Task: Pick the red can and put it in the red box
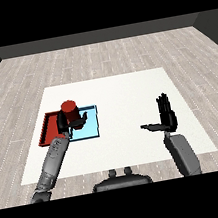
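The red can (70, 111) stands upright in my left hand (64, 123), whose fingers and thumb curl round its lower part. Can and hand sit over the seam between the red tray (46, 131) and the light blue tray (91, 127); whether the can rests on a tray or hangs above it I cannot tell. My left forearm covers part of the red tray. My right hand (166, 115) hovers over the right side of the table (123, 93), fingers straight up, thumb out to the left, holding nothing.
The two trays lie side by side at the table's left, red on the left and light blue on the right. Bare white tabletop stretches between the trays and my right hand. Grey wood floor surrounds the table.
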